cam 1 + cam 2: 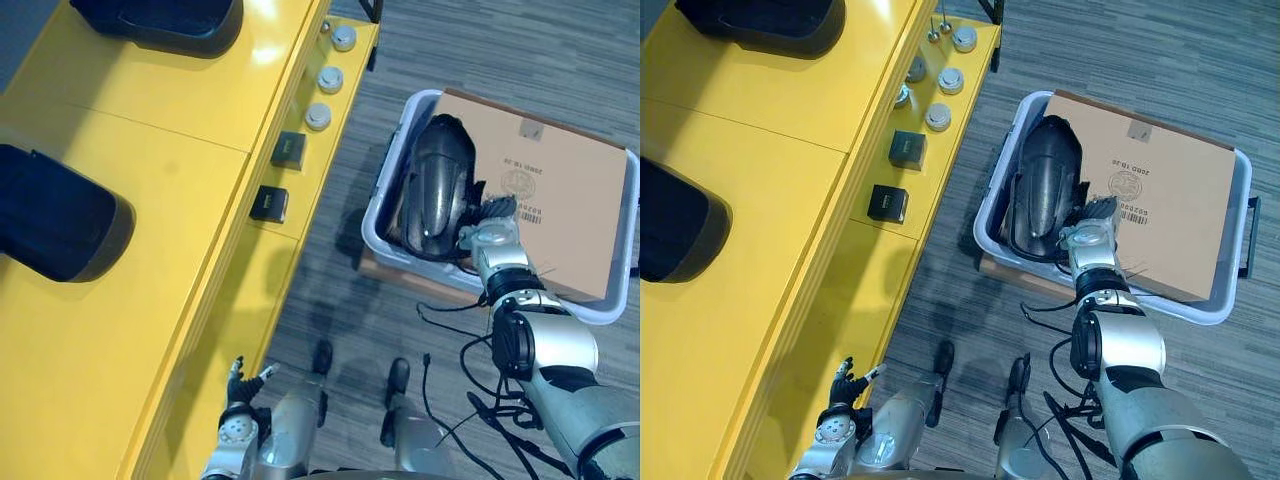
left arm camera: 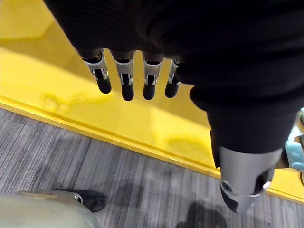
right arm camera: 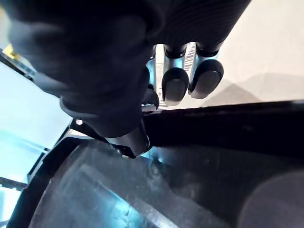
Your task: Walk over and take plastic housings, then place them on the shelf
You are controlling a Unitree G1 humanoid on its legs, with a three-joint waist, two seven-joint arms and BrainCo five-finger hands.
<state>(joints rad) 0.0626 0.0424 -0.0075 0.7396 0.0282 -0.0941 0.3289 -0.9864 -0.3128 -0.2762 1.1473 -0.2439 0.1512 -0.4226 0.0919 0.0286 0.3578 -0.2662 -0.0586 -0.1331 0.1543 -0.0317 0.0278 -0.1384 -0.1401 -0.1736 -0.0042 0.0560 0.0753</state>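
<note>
Left eye view, from the left: yellow shelf (image 1: 150, 100) carrying a black plastic housing (image 1: 60, 215) at its left edge and a second housing (image 1: 160, 20) at its far edge. Along its right ledge, two small black boxes (image 1: 268, 203) and grey round caps (image 1: 318, 116). Low beside the shelf's near right corner, left hand (image 1: 240, 385), straight-fingered, holding nothing. Further right on the floor, grey bin (image 1: 385, 190) holding a dark housing (image 1: 440, 180) along its left wall, cardboard sheet (image 1: 560, 200) beside it. Right hand (image 1: 490, 225) down at that housing's near rim; cannot tell whether closed on it.
</note>
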